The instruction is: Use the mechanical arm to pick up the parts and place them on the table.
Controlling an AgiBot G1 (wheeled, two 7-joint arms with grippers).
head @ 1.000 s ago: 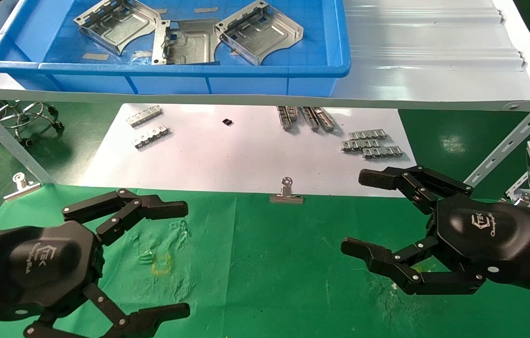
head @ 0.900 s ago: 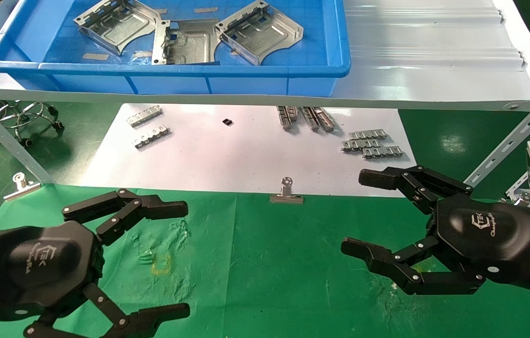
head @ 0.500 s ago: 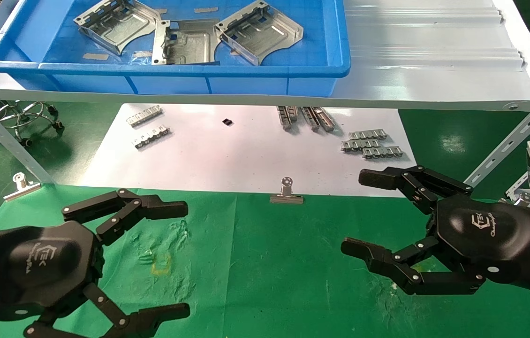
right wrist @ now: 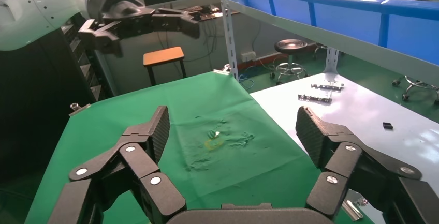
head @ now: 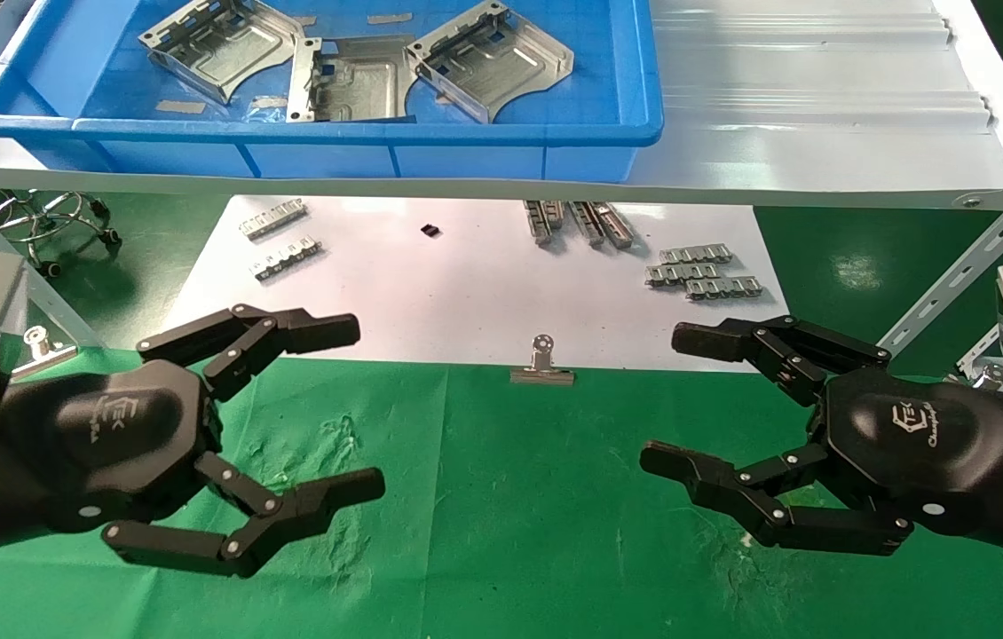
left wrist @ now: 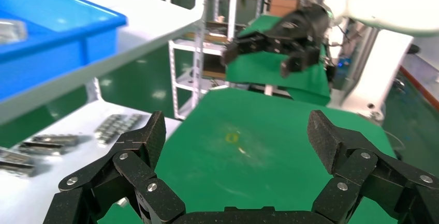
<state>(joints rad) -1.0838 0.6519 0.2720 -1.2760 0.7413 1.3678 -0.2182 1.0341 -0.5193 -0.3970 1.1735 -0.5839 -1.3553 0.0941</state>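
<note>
head view: we see metal bars on the white sheet and three larger parts lying in the blue bin (head: pixel 635 106) on the shelf; our left gripper (head: pixel 359 408) has risen forward since half a second ago, fingers spread, likely starting its reach; right gripper (head: pixel 666 399) hovers, fingers spread.

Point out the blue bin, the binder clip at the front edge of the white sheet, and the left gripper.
blue bin (head: pixel 377 133), head view, on its front rim.
binder clip (head: pixel 542 373), head view, on its silver body.
left gripper (head: pixel 359 408), head view, midway between its spread fingertips.
</note>
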